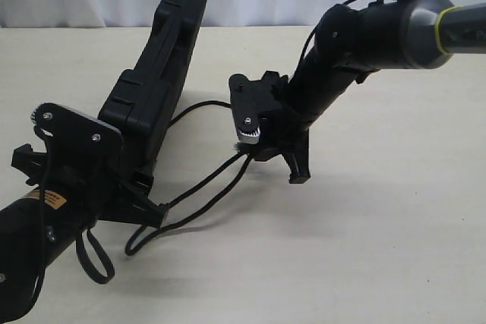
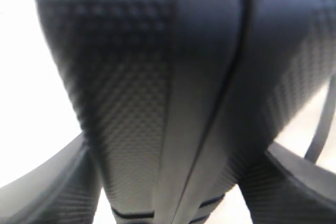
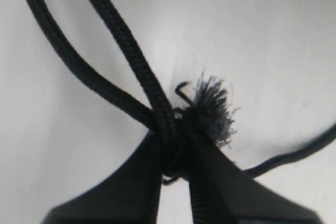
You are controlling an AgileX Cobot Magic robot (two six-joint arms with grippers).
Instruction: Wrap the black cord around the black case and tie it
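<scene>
Lower left of the exterior view: left gripper (image 1: 140,191) clamped on the near end of the black case (image 1: 152,89), jaws set wide with the case body between them. The left wrist view is filled by the blurred, textured case surface, with a finger (image 2: 47,192) on either side. The case stands on edge, tilted, and runs from the lower left up to the top centre of the frame. Can't tell if it touches the table (image 1: 380,248)

Centre of the exterior view: right gripper (image 3: 178,156) pinched tight on the black cord (image 3: 116,30). Right wrist view shows two strands crossing right at the fingertips, with the frayed end (image 3: 212,108) sticking out just beside the pinch point.

From that gripper two strands sag down-left to a loose loop on the table near the left gripper. Another strand runs from the case side towards the right gripper. Whether the cord goes round the case is hidden behind it
</scene>
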